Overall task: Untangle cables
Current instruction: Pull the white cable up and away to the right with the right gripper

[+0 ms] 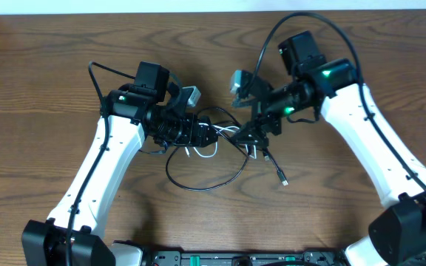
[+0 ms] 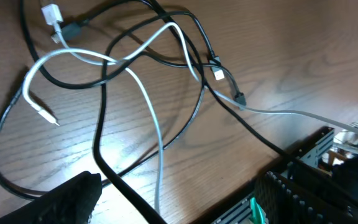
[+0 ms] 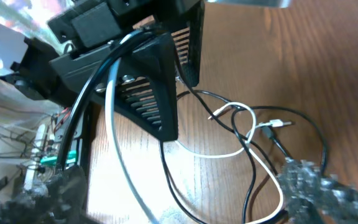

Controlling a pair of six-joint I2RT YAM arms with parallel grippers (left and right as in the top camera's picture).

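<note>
The black cable and the white cable lie tangled at mid-table between my two grippers. The black one loops toward the front, and one plug end lies to the right. My left gripper is at the tangle's left side. In the left wrist view its fingers are wide apart, with the black cable and white cable running between them. My right gripper is at the tangle's right side. Its fingers are also wide apart, with the white cable and black cable passing between them.
The wooden table has a front edge with a rack of electronics below it. A thick black arm wire arches over the right arm. The left gripper's ribbed finger fills the right wrist view's upper left.
</note>
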